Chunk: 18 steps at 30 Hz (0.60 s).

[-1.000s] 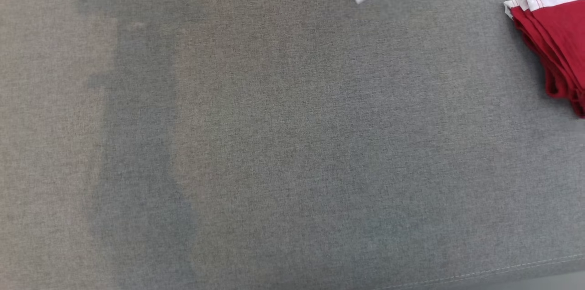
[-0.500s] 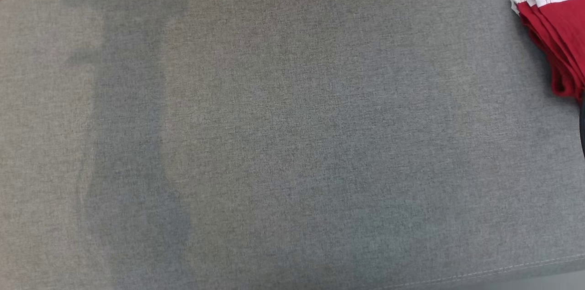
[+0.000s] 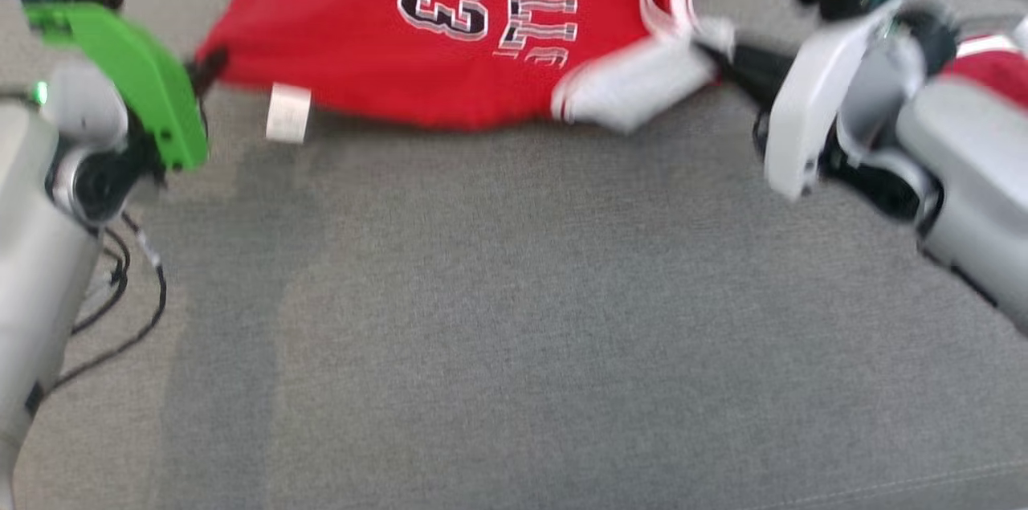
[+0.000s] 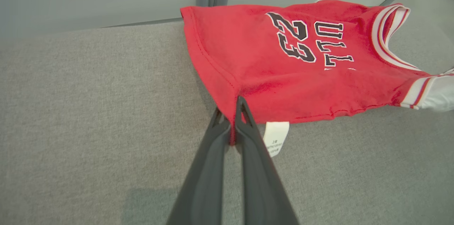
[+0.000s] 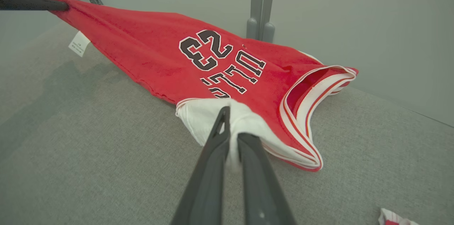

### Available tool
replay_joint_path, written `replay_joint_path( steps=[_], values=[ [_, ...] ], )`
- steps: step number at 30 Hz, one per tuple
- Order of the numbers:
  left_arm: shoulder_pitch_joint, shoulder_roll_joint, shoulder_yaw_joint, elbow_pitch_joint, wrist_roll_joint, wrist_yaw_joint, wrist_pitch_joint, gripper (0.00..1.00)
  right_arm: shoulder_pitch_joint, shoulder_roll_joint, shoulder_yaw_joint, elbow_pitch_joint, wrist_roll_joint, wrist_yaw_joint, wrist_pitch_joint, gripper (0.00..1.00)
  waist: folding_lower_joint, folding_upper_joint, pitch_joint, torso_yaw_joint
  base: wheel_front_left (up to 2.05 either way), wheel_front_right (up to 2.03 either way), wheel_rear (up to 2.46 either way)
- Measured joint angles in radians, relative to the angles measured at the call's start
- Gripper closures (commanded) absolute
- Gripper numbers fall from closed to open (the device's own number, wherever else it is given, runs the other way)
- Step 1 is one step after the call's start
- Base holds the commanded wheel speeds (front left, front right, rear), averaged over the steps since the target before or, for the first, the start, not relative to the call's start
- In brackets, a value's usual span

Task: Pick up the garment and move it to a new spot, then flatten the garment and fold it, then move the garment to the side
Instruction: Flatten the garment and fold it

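The left hand (image 4: 230,113) is clamped shut on a bottom corner of the red number-23 jersey (image 4: 283,69). The right hand (image 5: 232,125) pinches its white sleeve (image 5: 202,115), and the jersey stretches between them over the grey bench (image 3: 514,317).

Lab-like test bay: grey upholstered bench (image 3: 514,333), plain partition panels (image 5: 354,12), metal post (image 5: 260,5).

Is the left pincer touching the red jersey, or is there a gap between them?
Touching. In the left wrist view the left pincer is shut on a hem corner of the red jersey, red cloth pinched between its jaws.
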Motion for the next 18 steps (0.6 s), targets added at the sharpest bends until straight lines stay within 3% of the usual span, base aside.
replay_joint_path(
  steps=[6, 9, 18],
  values=[
    [0.237, 0.111, -0.052, -0.186, -0.095, 0.000, 0.158, 1.00, 0.153, -0.128, 0.087, -0.174, 0.129, 0.000, 0.183, 1.00, 0.0000, 0.0000, -0.106, -0.008, 0.00, 0.00, 0.00],
    [0.341, 0.185, -0.058, -0.307, -0.128, 0.028, 0.197, 1.00, 0.231, -0.177, 0.105, -0.260, 0.186, 0.000, 0.237, 1.00, -0.0001, 0.0000, -0.148, -0.011, 0.00, 0.00, 0.00],
    [0.656, 0.420, -0.030, -0.777, -0.240, 0.200, 0.207, 1.00, 0.447, -0.408, 0.088, -0.530, 0.278, -0.001, 0.377, 1.00, -0.0001, 0.0000, -0.232, -0.013, 0.00, 0.00, 0.00]
  ],
)
